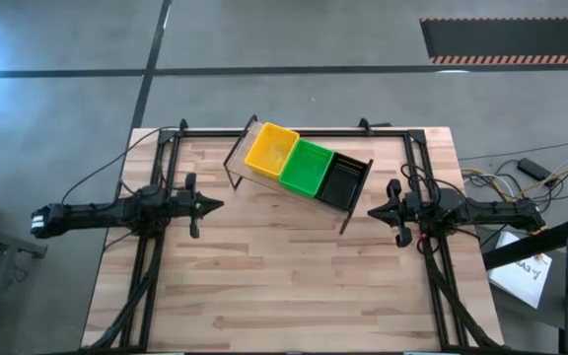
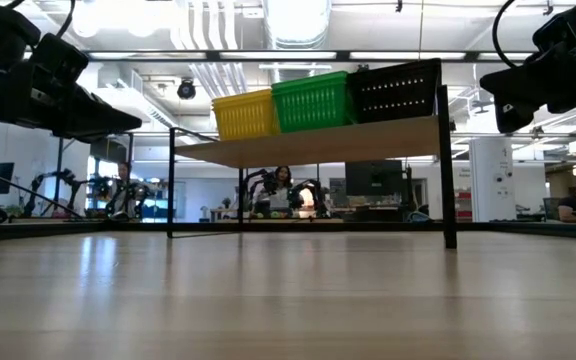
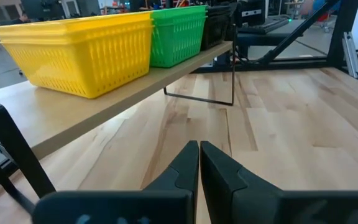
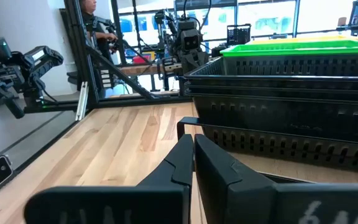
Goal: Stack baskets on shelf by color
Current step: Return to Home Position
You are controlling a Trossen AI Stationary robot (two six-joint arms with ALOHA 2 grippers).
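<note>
The shelf (image 1: 348, 202), a light wood plank on thin black legs, stands at the table's far middle, turned at a slant. On it sit a yellow basket stack (image 1: 270, 150), a green stack (image 1: 307, 166) and a black stack (image 1: 343, 180), side by side on their bottoms. My left gripper (image 1: 220, 205) hovers shut, left of the shelf, pointing toward it. My right gripper (image 1: 370, 211) hovers shut, just right of the shelf's near right corner. In the left wrist view the yellow basket (image 3: 86, 50) is nearest; in the right wrist view the black basket (image 4: 291, 87) is.
Bare slatted wooden tabletop (image 1: 294, 286) stretches across the whole near half. Black frame rails (image 1: 156, 256) run along the left, right and far sides of the table. Cables and papers (image 1: 526, 271) lie off the table's right edge. A person (image 2: 282, 182) shows far behind the table.
</note>
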